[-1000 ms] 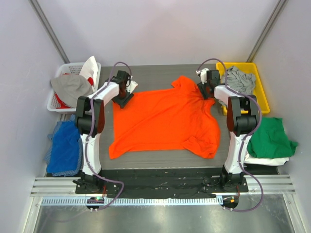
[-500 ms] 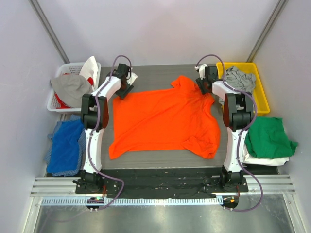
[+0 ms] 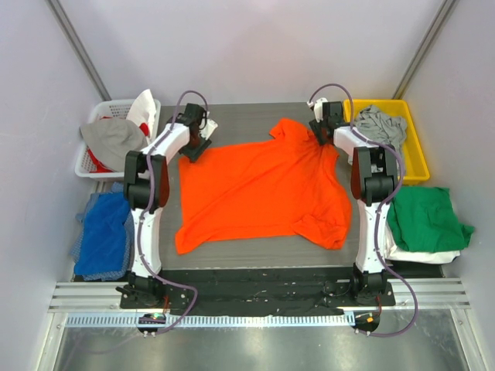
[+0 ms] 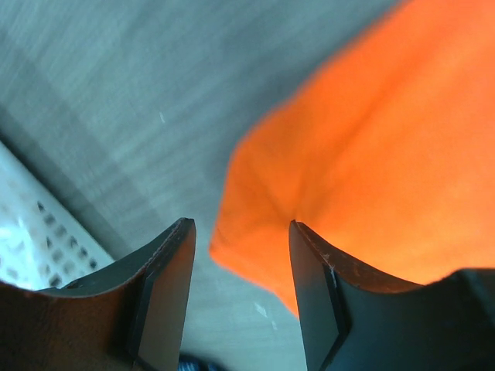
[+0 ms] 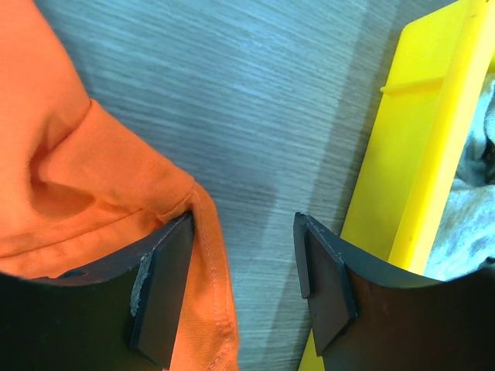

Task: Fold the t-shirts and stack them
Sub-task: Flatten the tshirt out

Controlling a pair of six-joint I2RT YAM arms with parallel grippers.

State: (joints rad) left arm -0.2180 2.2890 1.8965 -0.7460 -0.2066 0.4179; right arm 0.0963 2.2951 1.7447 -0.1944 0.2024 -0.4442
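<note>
Where grey shirt (image 3: pixel 380 125) lies in yellow bin (image 3: pixel 416 153), cloths (image 3: pixel 112 139) in white basket (image 3: pixel 116 103)

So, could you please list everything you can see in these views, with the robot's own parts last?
table: one, dark grey, centre.
orange t-shirt: one, bright orange, spread flat mid-table.
white basket: one, white, far left.
grey cloth: one, grey, in the white basket.
white cloth: one, white with red, in the white basket.
yellow bin: one, yellow, far right.
grey shirt: one, light grey, crumpled in the yellow bin.
green shirt: one, green, near right, on top of the white shirt.
white shirt: one, white, under the green shirt.
blue cloth: one, blue, near left.
left gripper: one, black, open, at the orange t-shirt's far-left corner.
right gripper: one, black, open, at its far-right edge by the yellow bin.
</note>
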